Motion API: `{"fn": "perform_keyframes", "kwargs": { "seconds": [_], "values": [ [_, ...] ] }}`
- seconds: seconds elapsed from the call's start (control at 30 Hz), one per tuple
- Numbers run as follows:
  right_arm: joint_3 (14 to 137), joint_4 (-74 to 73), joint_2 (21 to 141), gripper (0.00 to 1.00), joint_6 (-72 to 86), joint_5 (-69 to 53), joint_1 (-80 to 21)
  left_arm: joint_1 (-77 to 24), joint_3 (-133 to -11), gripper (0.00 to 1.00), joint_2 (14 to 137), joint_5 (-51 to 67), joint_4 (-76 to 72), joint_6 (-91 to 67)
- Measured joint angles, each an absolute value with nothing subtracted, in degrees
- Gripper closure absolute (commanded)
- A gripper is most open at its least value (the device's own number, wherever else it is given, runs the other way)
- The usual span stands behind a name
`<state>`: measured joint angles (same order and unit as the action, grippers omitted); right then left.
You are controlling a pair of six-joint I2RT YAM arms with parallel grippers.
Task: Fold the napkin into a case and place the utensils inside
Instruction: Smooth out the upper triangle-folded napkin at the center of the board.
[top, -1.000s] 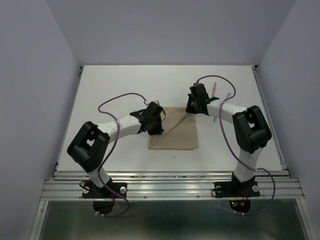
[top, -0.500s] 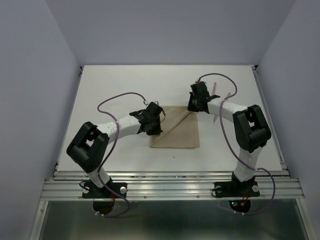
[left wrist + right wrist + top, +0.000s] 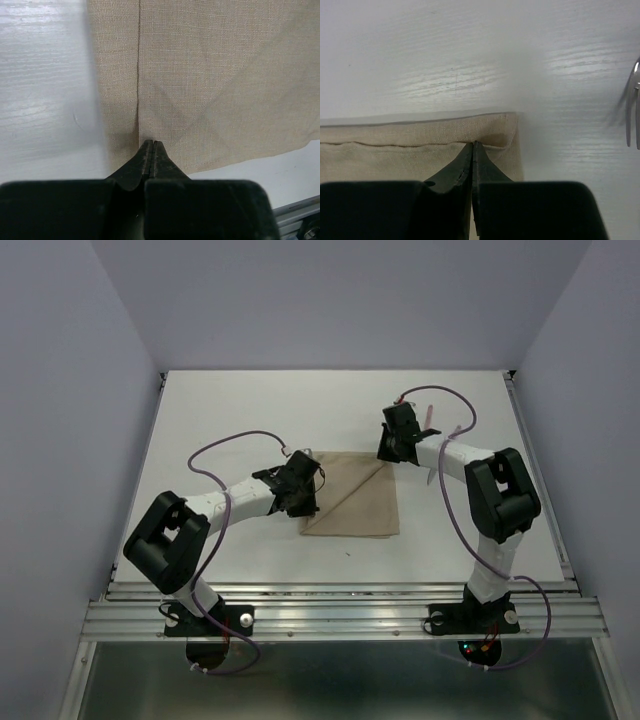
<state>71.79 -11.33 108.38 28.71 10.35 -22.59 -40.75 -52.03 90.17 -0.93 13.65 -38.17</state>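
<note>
Right gripper (image 3: 472, 146), napkin (image 3: 395, 137) corner, cropped fork (image 3: 634, 100)

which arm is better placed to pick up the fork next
Right. The right end effector is shut on the napkin's far right corner, with the fork lying just beyond it. The left end effector is at the napkin's opposite edge, farther from the fork.
</note>
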Motion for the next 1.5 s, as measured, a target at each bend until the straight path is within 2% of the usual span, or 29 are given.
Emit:
{"fn": "perform_keyframes", "kwargs": {
  "seconds": [0.2,0.43,0.87,1.27,1.5],
  "values": [
    [74.17,-11.31,113.12,0.96,28.69,10.09,-22.55,-40.75,-52.03,1.0,90.19,-0.97,13.39,-37.89],
    [75.92,-11.11,112.99,0.96,28.42,9.87,-22.55,-40.75,-52.25,1.0,90.19,-1.61,14.44,-36.4],
    [71.79,-10.07,100.14,0.92,28.25,9.96,-22.09,-40.75,-64.73,1.0,90.35,-3.4,17.82,-34.28],
    [69.38,-8.45,105.3,0.92,28.99,-0.1,-23.11,-40.75,-49.6,1.0,90.17,0.16,15.22,-36.34],
    [69.45,-7.6,111.28,0.92,30.41,-1.67,-25.28,-40.73,-47.97,1.0,90.37,1.28,12.53,-36.93]
  ]
}}
